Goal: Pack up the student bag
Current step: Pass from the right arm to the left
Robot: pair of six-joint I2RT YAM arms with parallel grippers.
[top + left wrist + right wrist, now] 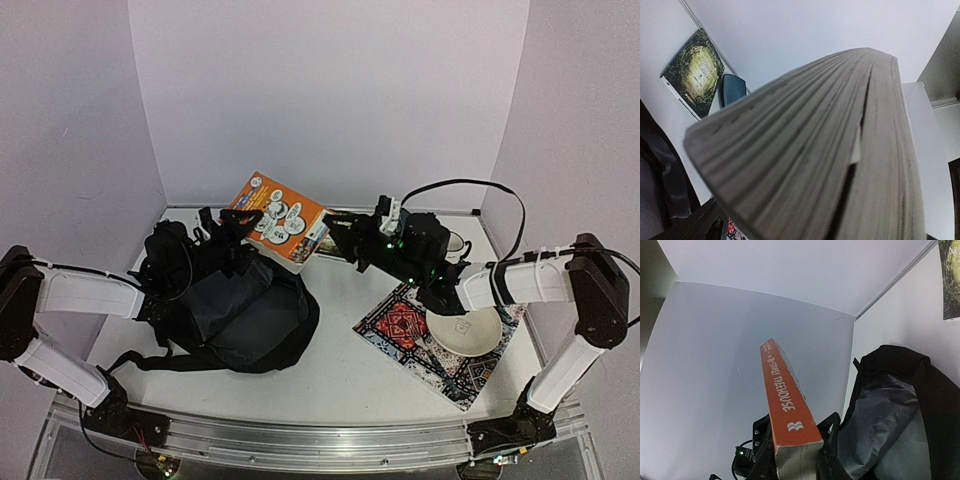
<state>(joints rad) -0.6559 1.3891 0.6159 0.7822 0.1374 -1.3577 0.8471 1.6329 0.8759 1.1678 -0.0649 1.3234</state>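
Observation:
The student bag (235, 310), a large soft black backpack, lies at the left-centre of the table with its straps trailing to the left; it also shows in the right wrist view (890, 415). An orange paperback book (280, 220) hangs tilted in the air above the bag's far edge. My right gripper (342, 236) is open at the book's right end; the right wrist view shows the orange spine (782, 390) in front of its fingers. My left gripper (232, 224) is at the book's left edge. The book's page edges (815, 150) fill the left wrist view and hide the jaws.
A patterned mat (400, 325) with a white bowl (463, 330) lies at the right, and a mug (455, 245) stands behind the right arm. A green-gold covered book (695, 72) and a teal pouch (732, 89) lie near the back wall.

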